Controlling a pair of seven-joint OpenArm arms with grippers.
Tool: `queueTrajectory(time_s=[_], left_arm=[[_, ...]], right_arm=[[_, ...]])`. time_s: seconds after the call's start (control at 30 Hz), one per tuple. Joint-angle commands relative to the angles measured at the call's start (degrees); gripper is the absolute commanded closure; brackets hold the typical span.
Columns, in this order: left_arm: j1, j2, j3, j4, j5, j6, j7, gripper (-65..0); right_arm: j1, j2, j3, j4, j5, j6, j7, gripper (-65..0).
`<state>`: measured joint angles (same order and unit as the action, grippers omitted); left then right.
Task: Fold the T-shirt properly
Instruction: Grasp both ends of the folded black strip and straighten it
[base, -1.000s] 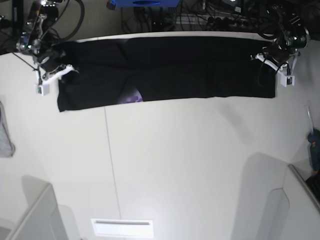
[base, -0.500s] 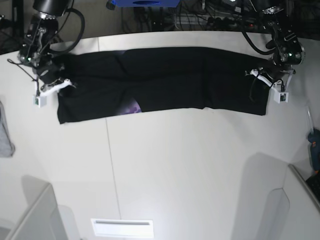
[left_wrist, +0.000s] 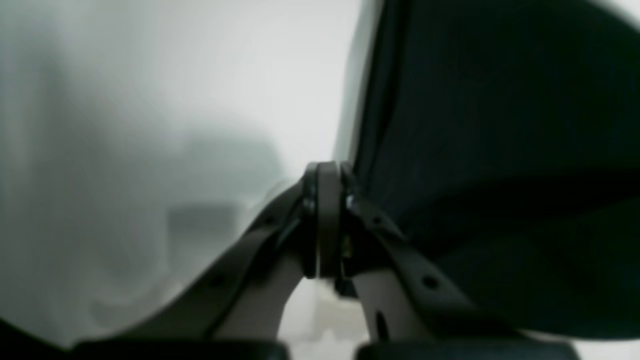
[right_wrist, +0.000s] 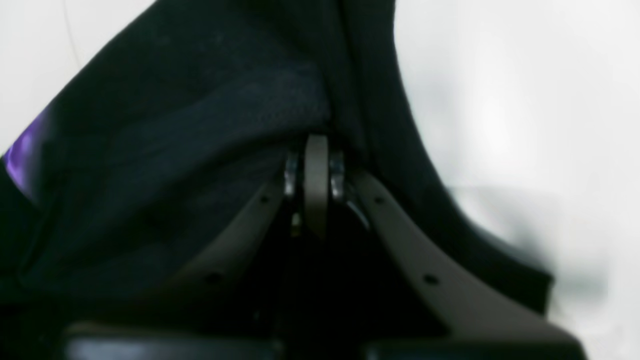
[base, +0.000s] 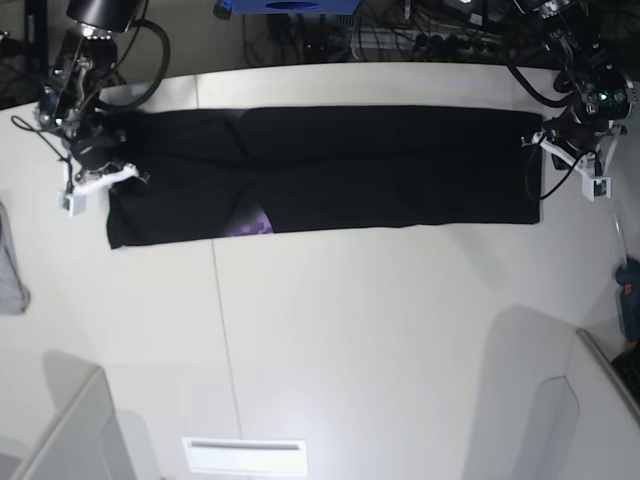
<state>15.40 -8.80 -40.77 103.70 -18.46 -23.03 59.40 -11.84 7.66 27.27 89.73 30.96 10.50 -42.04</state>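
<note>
The black T-shirt (base: 380, 165) lies stretched into a long flat band across the far part of the white table (base: 360, 330). A purple patch (base: 255, 222) shows at its near edge. My left gripper (base: 547, 142) is at the band's right end, shut on the T-shirt's edge. In the left wrist view the closed fingertips (left_wrist: 325, 200) sit against the black cloth (left_wrist: 500, 150). My right gripper (base: 108, 172) is at the band's left end, also shut on the T-shirt. In the right wrist view its closed tips (right_wrist: 316, 170) are buried in dark folds (right_wrist: 200, 150).
A small grey cloth (base: 10, 270) hangs over the table's left edge. A blue tool (base: 628, 295) lies at the right edge. Cables (base: 400, 40) crowd the space behind the table. Pale box-like panels stand at the near left (base: 70, 430) and near right (base: 600, 400).
Both grippers have dragged the T-shirt a little toward the table's near side. The right end dipped inward, then was drawn back out, so the band is taut again.
</note>
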Motion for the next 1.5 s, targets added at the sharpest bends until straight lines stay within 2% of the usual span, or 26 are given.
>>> queueTrajectory(time_s=[0.0,0.13,0.27,0.3,0.4,0.47,0.53,0.7,0.8,1.0,1.1,1.17,1.43,1.47], left_arm=[[-0.1,-0.6,-0.1,2.5,-0.8,-0.6,-0.3,0.0],[0.4,-0.5,-0.1,6.0,-2.5,-0.7,0.0,0.0],[1.7,-0.7,-4.5,5.9,-10.8,-0.7,-0.1,0.0],[2.3,-0.7,-6.5,5.7,-13.5,-0.7,0.0,-2.1],[3.4,-0.7,-11.1,4.5,-21.2,-0.7,0.0,-33.4],[3.9,-0.7,-12.4,2.9,-24.0,-0.7,0.0,-53.2],[3.9,-0.7,-12.5,1.2,-24.4,-0.7,0.0,-65.0],[3.9,-1.3,-9.2,-2.8,-24.4,-0.7,0.0,-64.8],[3.5,-2.2,-6.6,-7.2,-24.4,-0.7,-0.4,-62.0],[1.1,-2.2,-5.4,-13.0,-24.2,-0.7,-0.5,-60.6],[0.9,-2.2,-5.0,-14.5,-24.2,-0.7,-0.5,-56.3],[0.9,-2.5,-3.4,-14.7,-24.1,-0.7,-0.5,-48.4],[-0.6,-4.0,-1.2,-19.2,-24.1,-0.7,-0.5,0.0],[-0.6,-4.0,-1.5,-19.2,-24.1,-0.7,-0.5,0.0]], right_arm=[[0.4,0.3,0.1,3.1,0.9,0.4,1.1,0.0],[-1.4,-1.3,0.0,10.5,0.9,0.4,0.8,0.0],[-4.1,-1.5,0.0,17.7,0.9,0.4,0.7,0.0],[-4.8,-1.5,0.0,18.9,0.9,0.4,0.7,0.0],[-5.8,-1.5,0.0,20.4,0.9,0.4,0.7,0.0],[-6.0,-1.4,-0.1,20.4,0.9,0.4,0.7,0.0],[-6.1,-1.5,-0.1,20.4,0.9,0.4,0.7,0.0],[-6.1,-1.4,-2.8,20.4,0.9,0.4,0.7,0.0],[-6.1,-1.4,-4.5,20.4,0.9,0.4,0.7,0.0],[-6.1,-1.5,-6.1,20.4,0.8,0.4,0.7,0.0],[-6.1,-1.5,-6.1,20.4,0.8,0.4,0.7,0.0],[-6.1,-1.5,-6.0,20.4,0.8,0.4,0.7,0.0],[-6.9,-1.5,-5.7,20.4,0.9,0.4,0.8,0.0],[-7.1,-1.5,-5.7,20.4,0.9,0.4,0.9,0.0]])
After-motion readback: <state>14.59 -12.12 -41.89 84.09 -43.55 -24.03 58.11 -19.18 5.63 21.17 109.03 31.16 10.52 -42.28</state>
